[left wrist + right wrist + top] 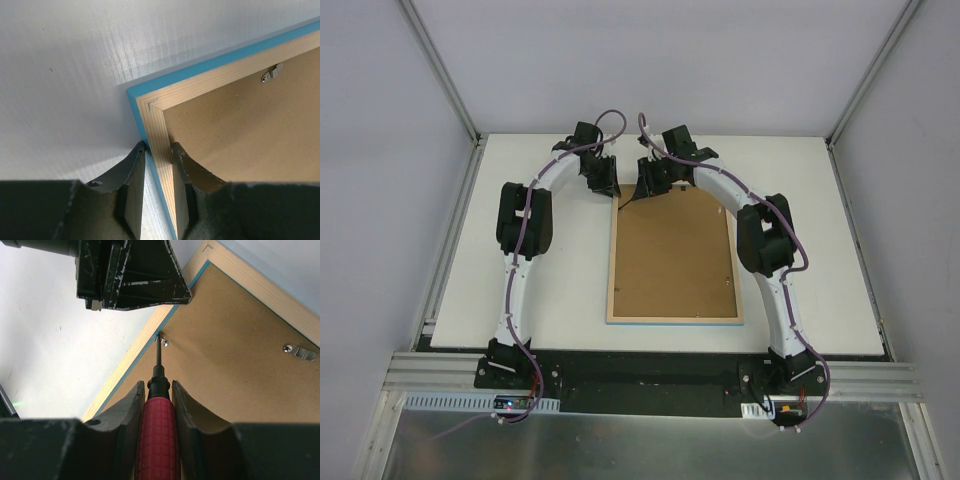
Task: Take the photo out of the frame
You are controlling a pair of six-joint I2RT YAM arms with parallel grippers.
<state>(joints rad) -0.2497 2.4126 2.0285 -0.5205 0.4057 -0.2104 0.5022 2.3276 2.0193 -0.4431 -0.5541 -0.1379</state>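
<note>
**Q:** Top view: where does the frame lie?
**A:** The frame (pixel 675 317) lies flat on the white surface (pixel 550 290), back upward, between the two arms. A brown board (pixel 672 260) fills its opening. The left claw (pixel 604 186) stands over the far left corner. The right claw (pixel 646 184) is just beside it, over the far rail. How far either claw is spread cannot be told from this view.

**Q:** Left wrist view: how is the left claw set?
**A:** The left claw (pixel 159 146) is narrow, closed across the side rail of the frame (pixel 220 75) near its mitred corner. One fingertip (pixel 140 150) touches the turquoise outer edge. The other touches the inner edge of the pale wood, over the board (pixel 240 135). A metal clip (pixel 271 75) sits at the seam between the far rail and the board.

**Q:** Right wrist view: what does the right claw hold?
**A:** The right claw (pixel 157 385) is clamped on a screwdriver (pixel 157 435) with a red handle, its shaft pointing forward. The tip meets the seam between the board (pixel 225 380) and the side rail of the frame (pixel 250 285), touching a small metal tab (pixel 164 343). Another clip (pixel 300 351) lies on the board, well apart from the tip. The left claw (pixel 131 275), black, fills the top of the view above the same rail, near the tip.
</note>
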